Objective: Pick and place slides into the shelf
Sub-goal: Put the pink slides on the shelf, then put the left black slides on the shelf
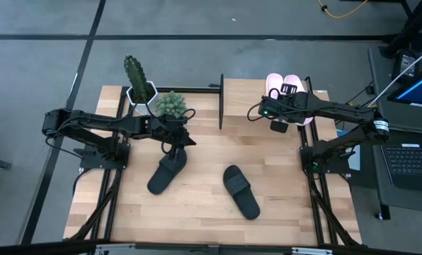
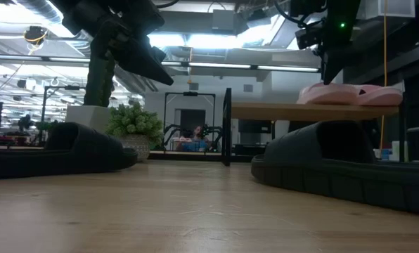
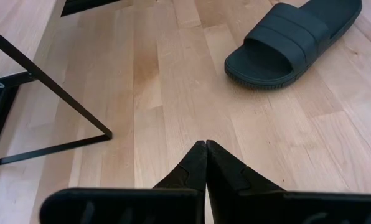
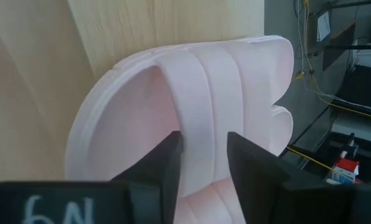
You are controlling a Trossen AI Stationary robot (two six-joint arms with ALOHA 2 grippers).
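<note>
Two pale pink slides (image 1: 282, 83) lie side by side, soles down, on the shelf's wooden board (image 1: 246, 92) at the far right; they also show in the low view (image 2: 353, 93). My right gripper (image 1: 285, 106) is over them, partly open and opening. Two black slides lie soles down on the table: one at the left (image 1: 167, 173), one in the middle (image 1: 241, 191). My left gripper (image 1: 185, 139) is shut and empty, above the table just past the left black slide's far end. My right gripper has let go of the pink slide, its two fingers apart at the wide strap (image 4: 204, 143). The fingers come from above, slanting down. The slide lies level with its sole on the shelf board (image 2: 301, 111), beside the other pink slide.
A cactus (image 1: 134, 74) and a leafy plant (image 1: 172, 105) in white pots stand at the far left, close to my left arm. The shelf's thin black frame (image 1: 221, 99) stands upright on the table. Bare tabletop lies along the near edge (image 1: 197, 223).
</note>
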